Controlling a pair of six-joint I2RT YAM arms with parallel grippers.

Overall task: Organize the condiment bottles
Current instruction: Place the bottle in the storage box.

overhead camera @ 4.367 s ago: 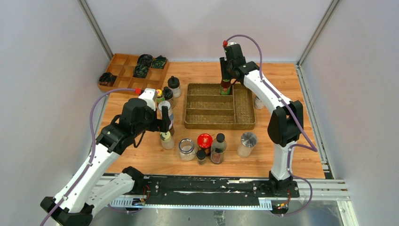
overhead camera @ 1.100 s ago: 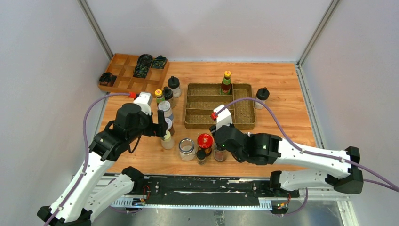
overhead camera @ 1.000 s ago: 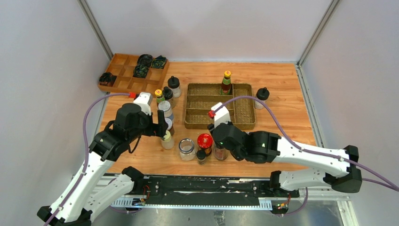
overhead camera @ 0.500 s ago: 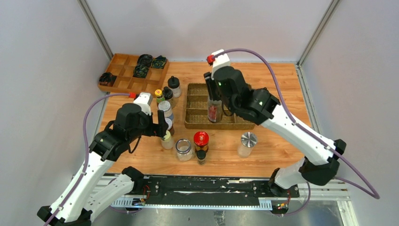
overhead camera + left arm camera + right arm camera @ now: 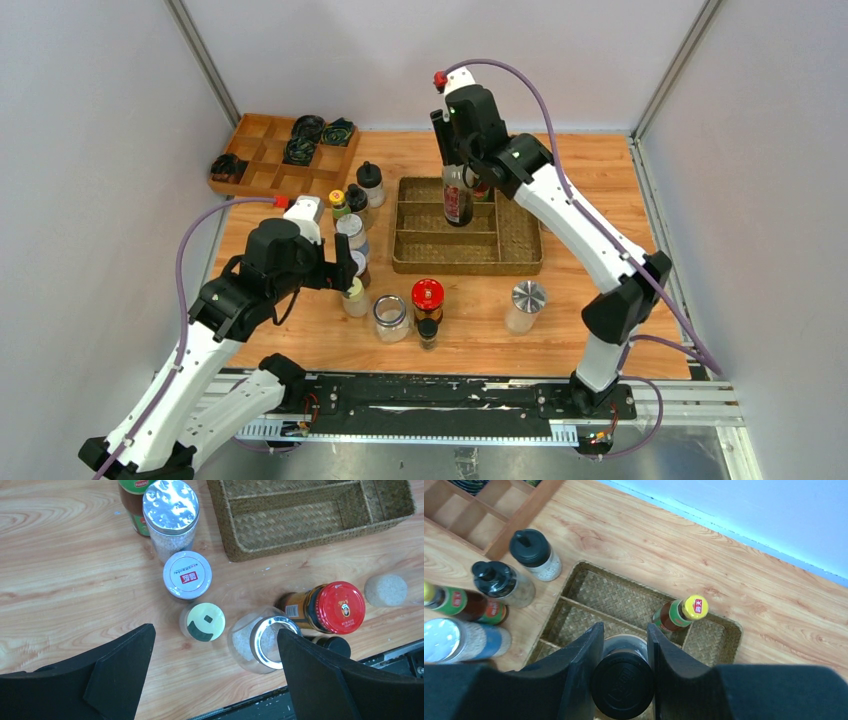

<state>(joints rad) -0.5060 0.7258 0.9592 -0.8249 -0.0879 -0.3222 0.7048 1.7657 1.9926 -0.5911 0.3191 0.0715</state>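
Observation:
My right gripper (image 5: 452, 150) is shut on the black cap of a bottle with a red label (image 5: 457, 200) and holds it upright over the woven tray (image 5: 430, 262), at its back middle. In the right wrist view the cap (image 5: 622, 685) sits between my fingers, next to a yellow-capped bottle (image 5: 686, 611) standing in the tray. My left gripper (image 5: 345, 275) is open and empty above a pale-capped shaker (image 5: 202, 621) and an open glass jar (image 5: 260, 642). A red-capped bottle (image 5: 336, 607) and a small black-capped bottle (image 5: 428, 332) stand nearby.
Left of the tray stand several more bottles: two black-capped shakers (image 5: 531, 550) (image 5: 499, 580), a green-labelled bottle (image 5: 459, 605) and a silver-capped jar (image 5: 171, 507). A silver-capped shaker (image 5: 524, 305) stands at front right. The wooden box (image 5: 262, 150) of dark coils is at back left.

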